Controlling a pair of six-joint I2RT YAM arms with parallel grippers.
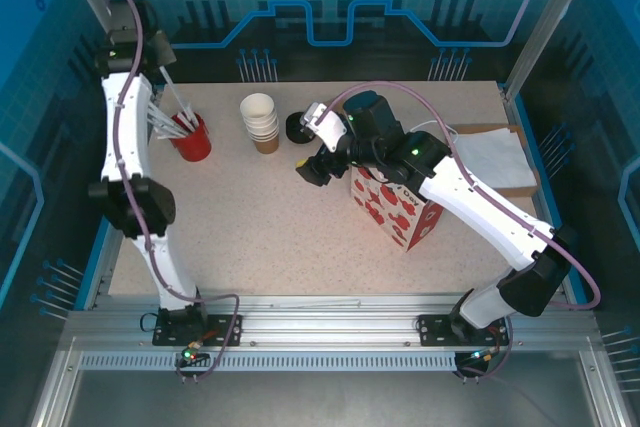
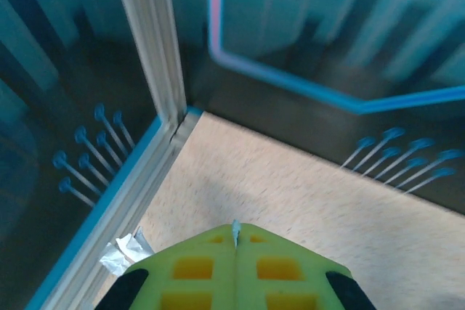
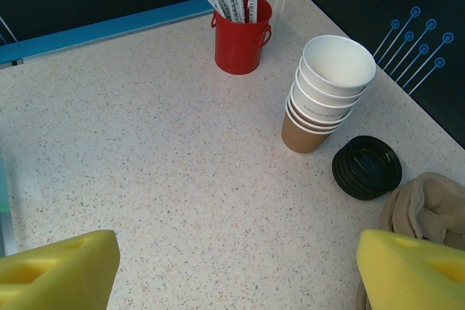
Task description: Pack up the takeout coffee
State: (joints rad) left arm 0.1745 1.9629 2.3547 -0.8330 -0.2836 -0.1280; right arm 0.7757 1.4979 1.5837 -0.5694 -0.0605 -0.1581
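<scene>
Where the takeout coffee is I cannot tell. The right arm lies across the mouth of the strawberry-print bag (image 1: 395,209), so the inside of the bag is hidden and the cup may or may not be in there. To the left of the bag and farther back stand a stack of lidless paper cups (image 3: 327,92) and some loose black lids (image 3: 367,167), with a red pot of wrapped straws (image 3: 241,38) farther left of the bag again. None of these is a lidded cup. I would expect the coffee to be light but awkward to handle. Its thin paper wall gives under a hard squeeze, the liquid shifts if it tips, and the lid can pop off. I would hold it around the body just under the lid rim and keep it upright. The right gripper (image 3: 232,274) hovers over bare table just left of the bag with its jaws spread wide and nothing between them. The left gripper (image 2: 235,241), far to the left of the bag by the back corner, has its jaws pressed together on a pale sliver (image 2: 235,229). That is likely a straw end, but it is too small to be sure. A beige crumpled thing (image 3: 425,208) beside the lids is cut off at the edge of the view, and I cannot name it.
</scene>
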